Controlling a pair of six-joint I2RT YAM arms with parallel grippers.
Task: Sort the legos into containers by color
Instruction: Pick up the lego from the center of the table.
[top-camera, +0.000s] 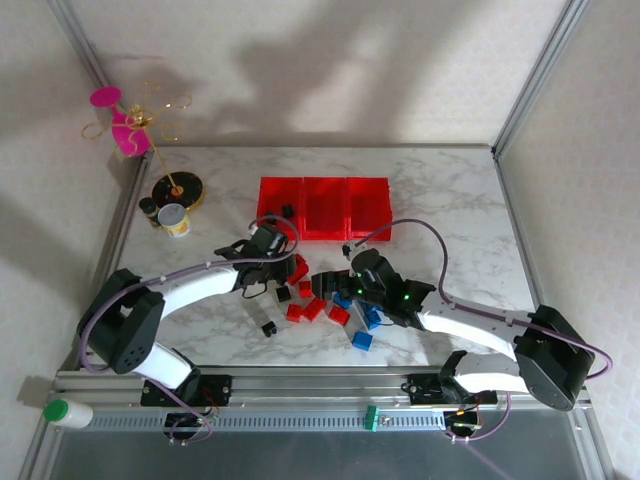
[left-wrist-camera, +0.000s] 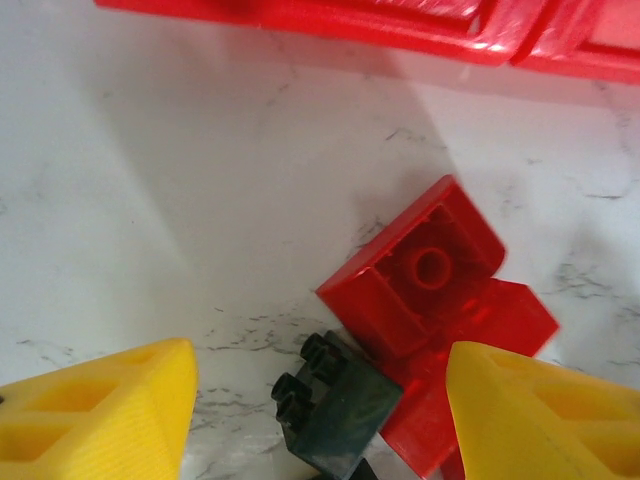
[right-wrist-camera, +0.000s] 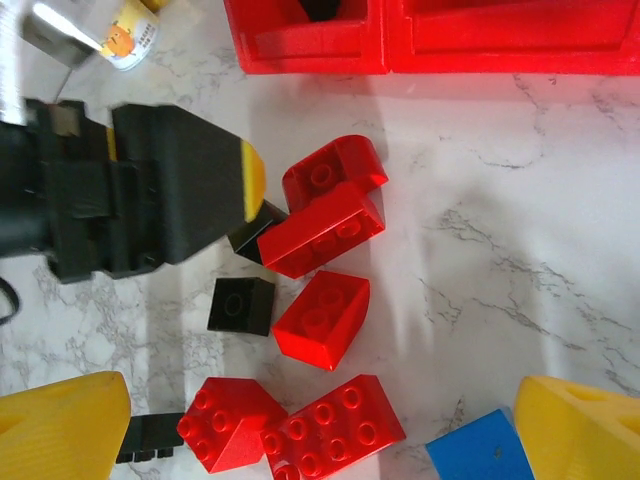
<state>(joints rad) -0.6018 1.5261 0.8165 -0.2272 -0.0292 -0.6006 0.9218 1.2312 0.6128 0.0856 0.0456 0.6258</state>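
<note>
Clearance was the whole question here. The left gripper (left-wrist-camera: 320, 395) hung low over the white, grey-veined marble-look table (left-wrist-camera: 150, 200) with its yellow fingers (left-wrist-camera: 100, 420) parted and clamped on nothing. A small black plastic brick (left-wrist-camera: 340, 415) lay on the table between them, apparently touching neither. It was tipped on its side with its studs turned towards one finger, and its long axis ran slantwise across the gap rather than square to it. On the other side it touched a pair of translucent red plastic bricks (left-wrist-camera: 430, 270), which filled most of the space before the second finger. A closing stroke therefore looked likely to catch red plastic along with black, or to twist the piece before pinching it.

The left arm was plainly the nearer one for this brick. The right gripper (right-wrist-camera: 320, 430), fingers spread wide and empty, hovered just beside it over the same heap. More red bricks (right-wrist-camera: 320, 320), a flat black square brick (right-wrist-camera: 242, 305) and a blue brick (right-wrist-camera: 480, 450) lay under and ahead of it. The two end effectors stood close, leaving little room to swing sideways.

Straight ahead of the left fingertips, past a bare strip of table, stood the row of bright red translucent plastic bins (left-wrist-camera: 300, 20). In the overhead view a black brick (top-camera: 287, 211) sat in the end bin nearest that gripper — the likely destination for the piece between the fingers, a short lift and reach forward.
</note>
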